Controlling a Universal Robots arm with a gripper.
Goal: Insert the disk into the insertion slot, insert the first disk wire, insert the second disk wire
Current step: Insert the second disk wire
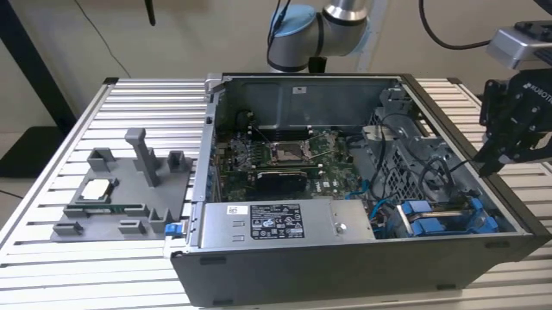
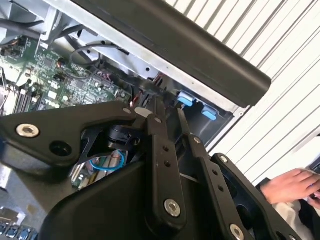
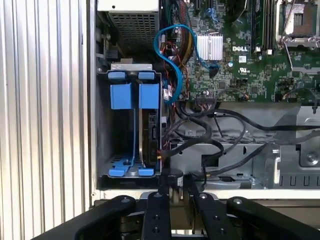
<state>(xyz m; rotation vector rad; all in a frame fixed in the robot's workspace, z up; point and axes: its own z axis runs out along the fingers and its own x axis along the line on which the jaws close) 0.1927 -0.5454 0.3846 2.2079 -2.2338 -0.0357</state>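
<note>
The insertion slot [image 3: 127, 165], a dark metal bay with blue rails, sits in the case corner; in the exterior view the insertion slot [image 1: 444, 219] is at the front right. The disk [image 3: 150, 127] stands on edge inside it under a blue carrier tab [image 3: 148, 95]. A blue wire [image 3: 172, 55] and black wires [image 3: 200, 137] run to the disk's edge; whether they are plugged in I cannot tell. My gripper [image 1: 493, 161] hangs over the case's right wall, apart from the disk. In both wrist views its fingers [image 3: 163, 192] lie close together, slightly open, with nothing gripped.
The open computer case [image 1: 345, 271] rests on a slatted table [image 1: 129, 103]. Inside are a green motherboard [image 1: 276, 161] and a grey power supply box [image 1: 276, 223]. A grey fixture [image 1: 121, 194] with small parts lies at the exterior view's left. A person's hand [image 2: 290, 185] rests beyond the case.
</note>
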